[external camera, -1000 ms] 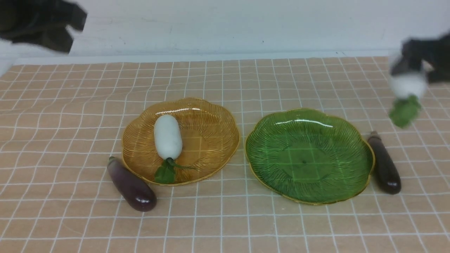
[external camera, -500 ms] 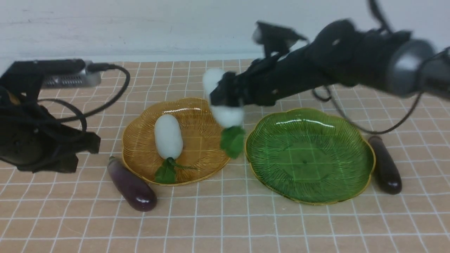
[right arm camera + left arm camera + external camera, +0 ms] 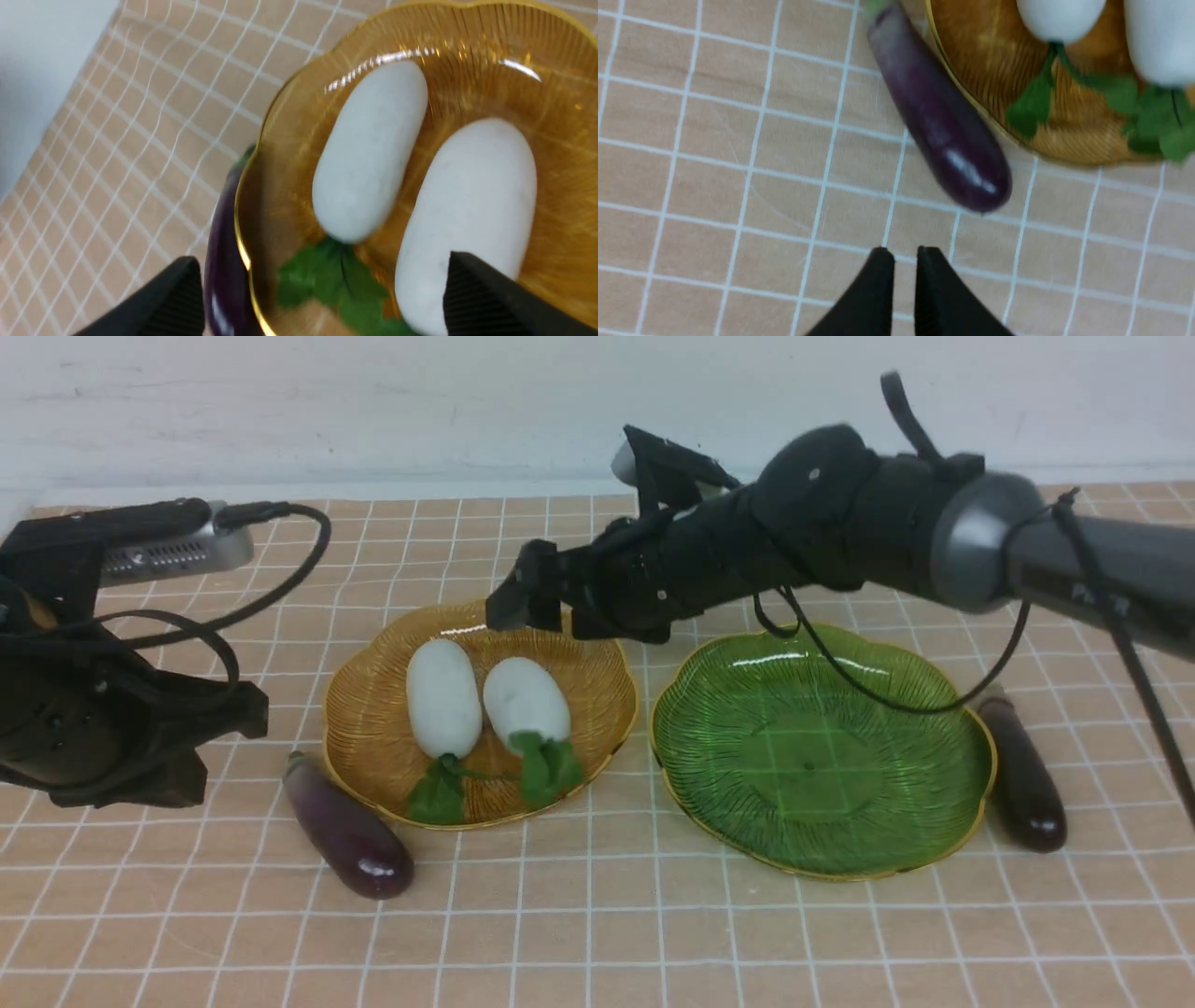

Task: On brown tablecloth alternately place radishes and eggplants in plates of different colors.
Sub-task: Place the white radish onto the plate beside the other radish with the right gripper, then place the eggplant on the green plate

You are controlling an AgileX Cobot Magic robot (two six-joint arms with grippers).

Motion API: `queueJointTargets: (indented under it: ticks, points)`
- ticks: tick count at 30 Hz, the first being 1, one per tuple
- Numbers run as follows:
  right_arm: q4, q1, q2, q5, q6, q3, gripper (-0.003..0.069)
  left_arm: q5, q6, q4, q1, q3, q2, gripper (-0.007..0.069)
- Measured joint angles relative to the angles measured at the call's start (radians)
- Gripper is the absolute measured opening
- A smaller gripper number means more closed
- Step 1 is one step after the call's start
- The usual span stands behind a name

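Half a second ago the right pincer (image 3: 321, 261) carried a radish in the air. Now that radish (image 3: 526, 700) lies in the amber plate (image 3: 373, 709), under the pincer's fingers, which stand wide apart and empty. The other radish (image 3: 444, 698) lies just beside it; whether they touch I cannot tell. In the front view the pincer hides part of the plate's far rim. The left pincer (image 3: 903, 252) hovers over the brown tablecloth (image 3: 597, 933), fingers nearly together, holding nothing. One eggplant (image 3: 936, 116) lies just ahead of its tips. The second eggplant (image 3: 1022, 784) lies past the green plate (image 3: 822, 747), well apart from both pincers, its stem end hard to make out.
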Motion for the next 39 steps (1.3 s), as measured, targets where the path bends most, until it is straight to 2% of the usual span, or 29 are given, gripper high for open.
queueJointTargets:
  ticks: [6,10,16,20,28,31,33,36,39]
  points:
    - [-0.193,-0.104,-0.070,0.285,0.195,-0.173,0.0531,-0.063,-0.073,0.002,0.004,0.000,0.045,0.0152]
    - [-0.381,-0.155,-0.157,0.322,0.316,-0.209,0.0437,-0.072,-0.082,-0.025,0.040,0.000,0.105,0.0190]
    - [-0.544,-0.162,-0.311,0.342,0.355,-0.119,0.0323,-0.131,-0.057,-0.146,0.185,0.000,0.224,0.0200]
    - [-0.576,-0.160,-0.449,0.351,0.349,0.016,0.0241,-0.219,0.000,-0.188,0.230,-0.001,0.282,0.0201]
    - [-0.577,-0.160,-0.609,0.361,0.345,0.234,0.0184,-0.338,0.120,-0.312,0.237,-0.059,0.384,0.0262]
    - [-0.577,-0.160,-0.634,0.365,0.345,0.268,0.0183,-0.356,0.207,-0.356,0.236,-0.111,0.469,0.0326]
    - [-0.577,-0.160,-0.641,0.365,0.340,0.271,0.0183,-0.352,0.220,-0.367,0.236,-0.119,0.486,0.0339]
    - [-0.577,-0.160,-0.661,0.364,0.317,0.275,0.0183,-0.293,0.248,-0.409,0.236,-0.163,0.594,0.0438]
    - [-0.575,-0.160,-0.663,0.364,0.315,0.275,0.0183,-0.281,0.249,-0.418,0.236,-0.172,0.640,0.0480]
